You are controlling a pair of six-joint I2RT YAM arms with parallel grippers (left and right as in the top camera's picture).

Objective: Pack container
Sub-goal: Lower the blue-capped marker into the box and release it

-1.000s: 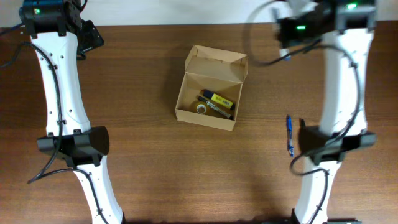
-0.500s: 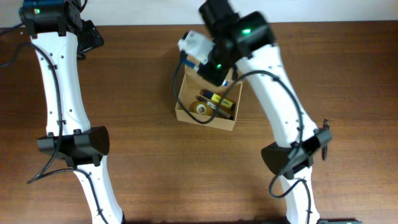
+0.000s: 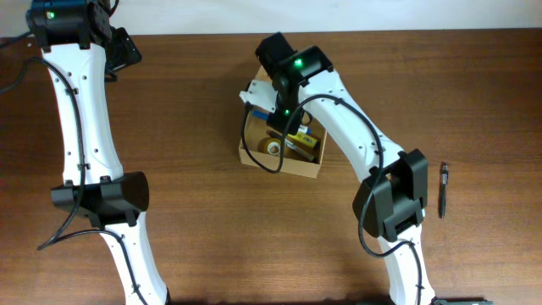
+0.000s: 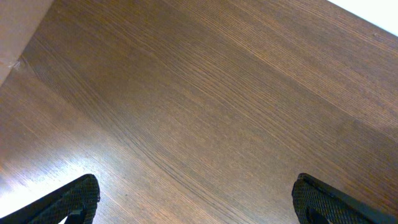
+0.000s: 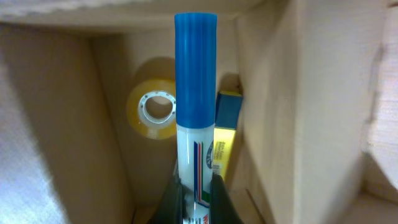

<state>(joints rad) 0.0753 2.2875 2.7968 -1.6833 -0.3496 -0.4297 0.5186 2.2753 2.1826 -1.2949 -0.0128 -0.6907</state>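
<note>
while the left claw (image 4: 196,200) gapes open, the right claw (image 5: 194,194) pinches a blue-capped marker (image 5: 195,93) over the container (image 5: 280,93).

Tan-brown cardboard box (image 3: 288,166), blue-capped white marker (image 5: 196,118), yellow tape roll (image 5: 139,122), dark brown wood-grain table (image 3: 254,237)

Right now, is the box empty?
No, a tape roll and a yellow item lie inside the box.

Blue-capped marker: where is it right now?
The marker is clamped in the right gripper, cap pointing across the open container; in the right wrist view it sits between the tape roll and a yellow-and-blue item.
</note>
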